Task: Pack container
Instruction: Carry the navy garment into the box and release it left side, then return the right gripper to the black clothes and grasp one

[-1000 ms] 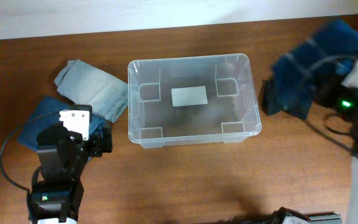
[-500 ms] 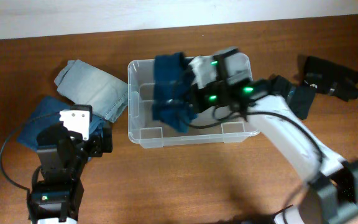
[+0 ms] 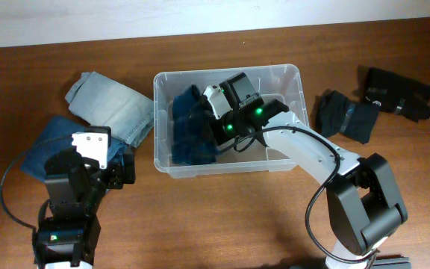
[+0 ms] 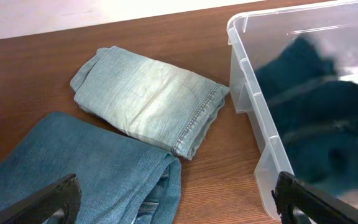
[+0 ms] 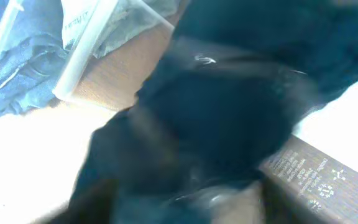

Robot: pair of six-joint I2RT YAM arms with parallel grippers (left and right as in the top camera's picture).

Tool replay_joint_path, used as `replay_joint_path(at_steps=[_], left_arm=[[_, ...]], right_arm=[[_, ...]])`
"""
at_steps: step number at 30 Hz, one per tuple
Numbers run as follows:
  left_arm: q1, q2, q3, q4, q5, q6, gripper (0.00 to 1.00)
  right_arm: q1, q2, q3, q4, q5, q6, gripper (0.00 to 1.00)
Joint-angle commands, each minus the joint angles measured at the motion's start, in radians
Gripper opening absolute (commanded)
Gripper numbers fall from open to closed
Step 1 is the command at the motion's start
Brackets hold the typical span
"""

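Note:
The clear plastic container stands in the middle of the table. A dark blue garment lies bunched in its left half and shows through the wall. My right gripper is down inside the container over that garment. The right wrist view is blurred, but its fingers stand wide apart with the dark cloth loose between them. My left gripper hovers open over the edge of a mid-blue pair of jeans, left of the container, holding nothing.
Folded light-wash jeans lie left of the container, with the mid-blue jeans nearer the left arm. A dark navy garment and a black one lie on the table to the right.
My right arm swung from the table's right side into the container carrying the dark blue garment, lowered it and spread its jaws. The left arm has not moved.

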Motion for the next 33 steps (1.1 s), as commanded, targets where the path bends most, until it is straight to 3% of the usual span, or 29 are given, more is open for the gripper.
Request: replay_joint_path(at_steps=[1,3,8,10,13,17,18,22,26,33], left_arm=[[-0.003,0.001,0.021,0.001,0.011,-0.009,0.99],[-0.003,0.001,0.021,0.001,0.011,-0.009,0.99],[-0.003,0.001,0.021,0.0,0.011,-0.009,0.99],[-0.003,0.001,0.021,-0.002,0.011,-0.009,0.99],[-0.003,0.001,0.021,-0.002,0.011,-0.009,0.99],[-0.003,0.001,0.021,-0.002,0.011,-0.009,0.99],[-0.003,0.002,0.021,-0.001,0.011,-0.009,0.99],[-0.003,0.016,0.021,-0.001,0.011,-0.009,0.99],[-0.003,0.05,0.021,-0.002,0.011,-0.009,0.99],[-0.003,0.079,0.021,-0.002,0.011,-0.009,0.99]], right_arm=[[0.002,-0.014,0.024,-0.02,0.009,0.009,0.98],[-0.006,-0.035,0.053,-0.063,0.03,0.008,0.99],[-0.069,-0.172,0.219,-0.275,0.352,0.038,0.98],[-0.131,-0.233,0.274,-0.334,0.457,0.082,0.98],[-0.356,-0.328,0.298,-0.387,0.472,0.091,0.98],[-0.631,-0.308,0.291,-0.492,0.393,0.103,0.98],[-0.762,-0.266,0.274,-0.524,0.32,0.103,0.98],[-0.943,-0.156,0.211,-0.521,0.214,0.042,0.98],[-1.063,0.023,0.187,-0.49,0.082,-0.058,0.98],[-1.091,0.204,0.187,-0.399,-0.082,-0.165,0.98]])
